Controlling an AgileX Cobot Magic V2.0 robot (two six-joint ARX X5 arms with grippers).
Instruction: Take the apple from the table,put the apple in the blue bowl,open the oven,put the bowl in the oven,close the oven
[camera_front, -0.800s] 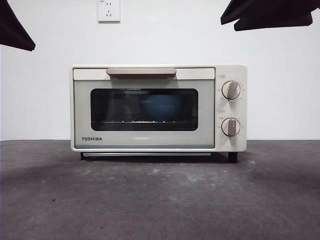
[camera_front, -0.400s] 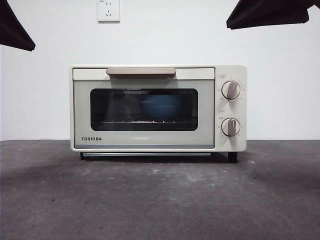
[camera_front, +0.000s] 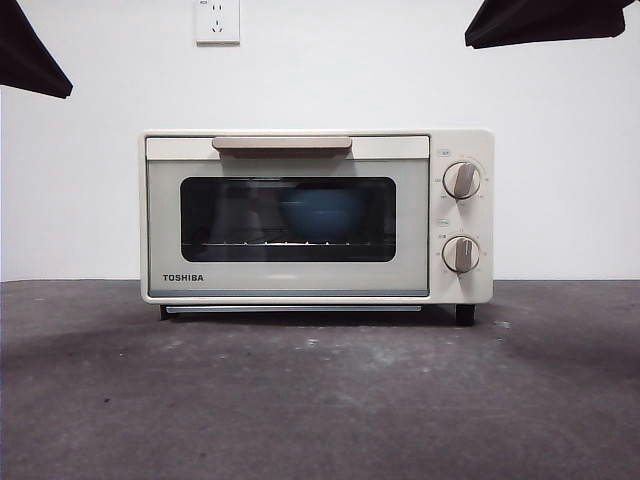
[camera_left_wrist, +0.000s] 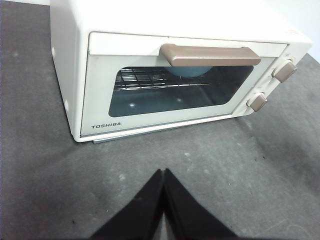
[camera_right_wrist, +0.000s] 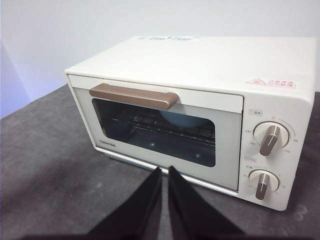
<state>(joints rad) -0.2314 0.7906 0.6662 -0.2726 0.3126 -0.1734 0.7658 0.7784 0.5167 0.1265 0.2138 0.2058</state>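
The cream-white TOSHIBA oven (camera_front: 300, 215) stands on the dark grey table (camera_front: 320, 400) with its door closed. Through the dark window the blue bowl (camera_front: 320, 212) rests on the rack; it also shows behind the handle in the left wrist view (camera_left_wrist: 187, 71) and the right wrist view (camera_right_wrist: 182, 119). The apple is hidden. My left gripper (camera_left_wrist: 163, 175) is shut and empty, raised in front of the oven's left part. My right gripper (camera_right_wrist: 165, 172) is shut and empty, held off the oven's front. Both arms show only as black tips (camera_front: 30, 55) (camera_front: 545, 20) at the top corners.
A white wall with a power socket (camera_front: 217, 20) stands behind the oven. The oven's two grey knobs (camera_front: 462, 180) (camera_front: 461, 254) are on its right side. Bare table stretches in front of the oven.
The black arm tip at the top right has drawn back up and to the right. The oven and the left tip have not moved.
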